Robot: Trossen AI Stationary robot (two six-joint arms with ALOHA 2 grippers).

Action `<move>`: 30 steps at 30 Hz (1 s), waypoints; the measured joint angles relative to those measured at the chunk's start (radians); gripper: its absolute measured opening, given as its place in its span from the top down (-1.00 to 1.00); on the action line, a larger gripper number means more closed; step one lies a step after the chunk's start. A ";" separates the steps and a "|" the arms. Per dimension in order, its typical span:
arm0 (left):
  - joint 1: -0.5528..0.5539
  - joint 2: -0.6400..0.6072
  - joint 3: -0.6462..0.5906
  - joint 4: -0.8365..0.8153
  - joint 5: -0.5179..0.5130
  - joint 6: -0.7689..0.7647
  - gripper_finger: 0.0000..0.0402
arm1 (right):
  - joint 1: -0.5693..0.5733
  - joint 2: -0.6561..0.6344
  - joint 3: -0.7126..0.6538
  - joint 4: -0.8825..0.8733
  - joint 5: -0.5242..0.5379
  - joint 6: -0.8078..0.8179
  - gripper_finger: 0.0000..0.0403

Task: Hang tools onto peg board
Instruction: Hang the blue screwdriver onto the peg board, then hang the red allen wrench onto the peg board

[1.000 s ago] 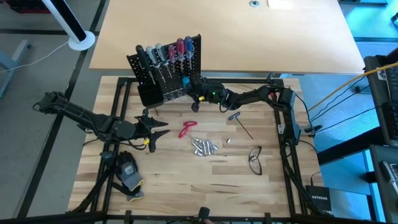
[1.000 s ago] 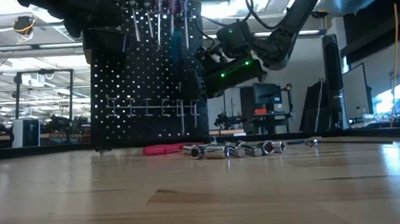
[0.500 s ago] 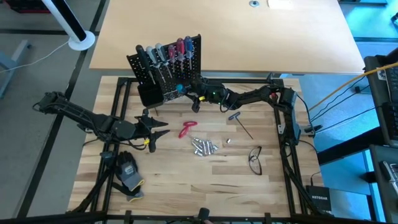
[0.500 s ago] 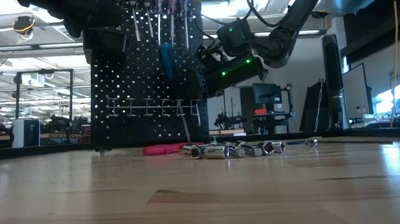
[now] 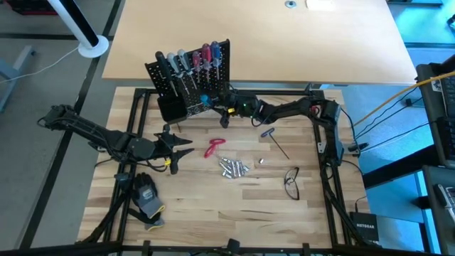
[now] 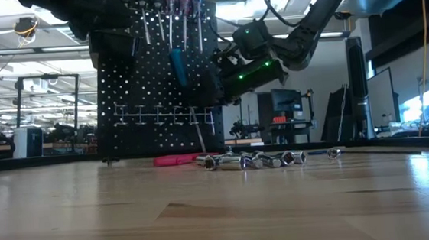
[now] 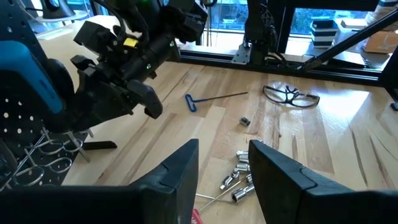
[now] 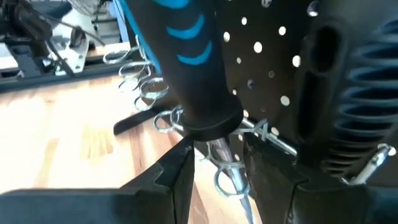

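Observation:
The black peg board [image 5: 190,80] stands upright at the table's far left, with several screwdrivers [image 5: 188,57] in its top row. Lower down, a blue-and-black screwdriver [image 8: 186,62] hangs by its handle's collar in a wire ring [image 8: 163,118] on the board. It also shows in the low view [image 6: 178,65]. My right gripper [image 8: 217,155] is open at the board's face, one finger on either side of the screwdriver's shaft [image 8: 231,163]. I cannot tell whether they touch it. My left gripper [image 7: 224,165] hovers open over the table's left, holding nothing.
On the table lie red-handled T keys, a heap of silver bits [image 5: 233,167], a blue-handled T key [image 5: 274,139], safety glasses [image 5: 292,183] and a grey glove [image 5: 148,198]. A black bin [image 5: 170,108] sits at the board's lower corner.
My right gripper has let go of the blue screwdriver and stays at the board. The screwdriver has sunk a little and shifted away from the gripper along the board. It now hangs there still.

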 joint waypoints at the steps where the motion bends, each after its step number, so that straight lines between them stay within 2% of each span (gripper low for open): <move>1: 0.000 0.000 0.000 0.000 0.000 0.000 0.35 | 0.000 -0.008 0.000 -0.023 -0.002 -0.010 0.31; 6: 0.000 0.000 0.000 -0.006 0.000 0.000 0.35 | 0.001 -0.051 -0.001 -0.150 0.042 -0.029 0.31; 13: 0.000 0.001 0.000 -0.008 0.000 0.000 0.35 | 0.001 -0.099 -0.002 -0.229 0.057 -0.028 0.31; 18: 0.000 0.001 0.000 -0.031 0.001 -0.002 0.35 | 0.001 -0.150 -0.003 -0.355 0.056 -0.028 0.31; 25: 0.000 0.001 0.000 -0.037 0.000 -0.003 0.35 | 0.008 -0.299 -0.003 -0.621 0.055 -0.024 0.31; 30: -0.016 0.000 0.000 -0.178 0.015 -0.107 0.35 | 0.043 -0.421 -0.002 -0.852 0.074 0.021 0.31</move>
